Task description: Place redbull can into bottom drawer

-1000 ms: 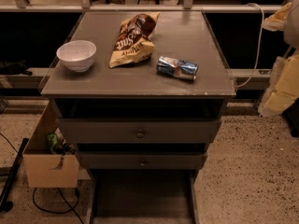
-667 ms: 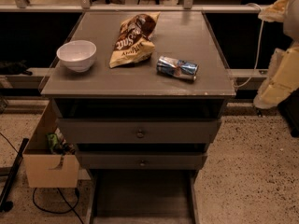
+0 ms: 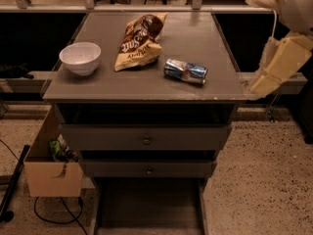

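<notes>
Camera view — redbull can (image 3: 186,71) well left of fingers (image 3: 280,63).

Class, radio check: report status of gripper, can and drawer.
Gripper right of cabinet, apart from redbull can. Can lying on top, near chip bag. Bottom drawer open.

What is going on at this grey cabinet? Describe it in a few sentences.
A one-armed robot is to put the redbull can into the bottom drawer. The can lies on its side on the cabinet top, right of the chip bag and the white bowl. The gripper hangs beside the cabinet's right edge, apart from the can. The bottom drawer is pulled out.
</notes>
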Robot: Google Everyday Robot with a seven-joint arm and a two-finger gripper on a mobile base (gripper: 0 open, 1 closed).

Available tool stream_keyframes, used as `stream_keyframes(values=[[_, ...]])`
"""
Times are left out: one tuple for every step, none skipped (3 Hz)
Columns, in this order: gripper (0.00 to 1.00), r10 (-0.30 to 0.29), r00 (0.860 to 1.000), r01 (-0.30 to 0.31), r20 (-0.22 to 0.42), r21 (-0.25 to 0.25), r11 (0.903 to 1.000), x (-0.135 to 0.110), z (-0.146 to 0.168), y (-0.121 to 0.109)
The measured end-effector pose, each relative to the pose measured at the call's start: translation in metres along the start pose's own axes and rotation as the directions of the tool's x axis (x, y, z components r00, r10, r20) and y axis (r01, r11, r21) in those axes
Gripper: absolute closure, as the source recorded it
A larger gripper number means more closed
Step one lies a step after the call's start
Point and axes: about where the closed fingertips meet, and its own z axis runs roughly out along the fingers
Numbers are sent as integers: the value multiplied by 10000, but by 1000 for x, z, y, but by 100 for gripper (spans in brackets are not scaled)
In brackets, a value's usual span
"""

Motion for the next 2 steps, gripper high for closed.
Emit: stream_keyframes(values=[[0, -332, 9967, 340, 736, -102, 9994, -20, 20, -15], [0, -332, 9967, 340, 736, -101, 9994, -20, 20, -15]])
